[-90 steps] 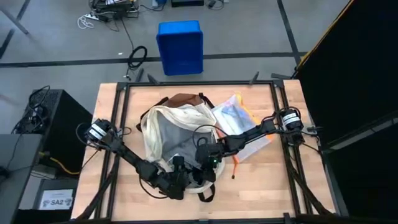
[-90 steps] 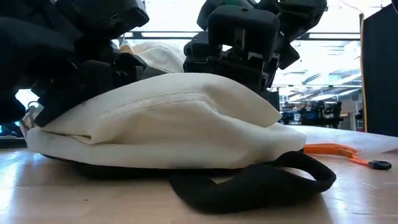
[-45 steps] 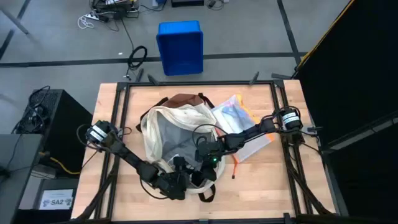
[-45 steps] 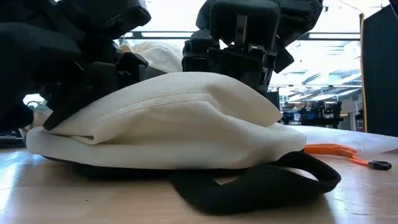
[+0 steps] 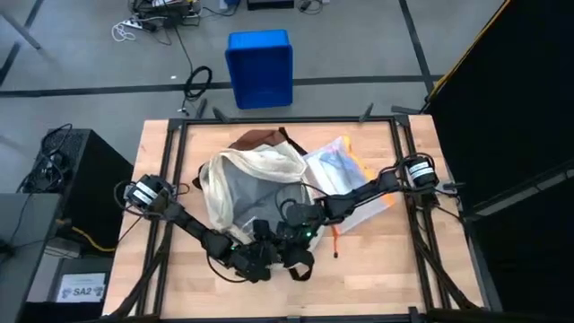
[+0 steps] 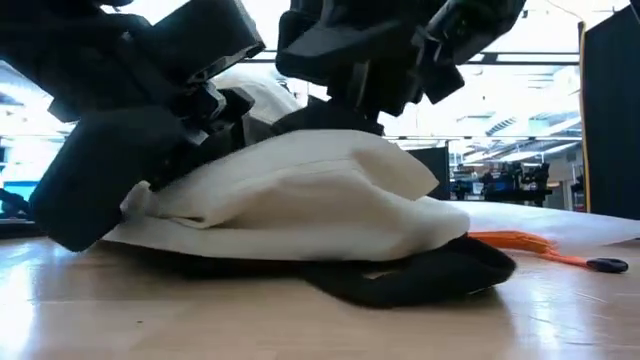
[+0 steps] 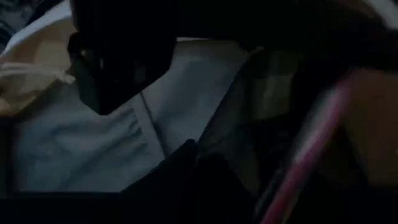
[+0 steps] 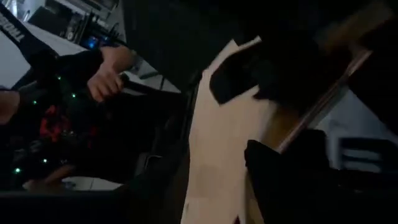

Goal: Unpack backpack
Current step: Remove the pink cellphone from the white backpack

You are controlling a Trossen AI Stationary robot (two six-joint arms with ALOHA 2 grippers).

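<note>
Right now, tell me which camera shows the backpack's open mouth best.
The high view: it looks straight down into the backpack, showing the grey lining inside the cream rim. The low view shows only its cream side and a dark strap on the table. The left wrist view shows dim lining close up; the right wrist view doesn't show the mouth clearly.

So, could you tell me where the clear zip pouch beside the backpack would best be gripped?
Probably the clear zip pouch is best taken by its bare far edge, from above on the right arm's side. It lies flat on the table, its inner edge against the backpack, and the right arm crosses its near part, so that edge looks freest.
</note>
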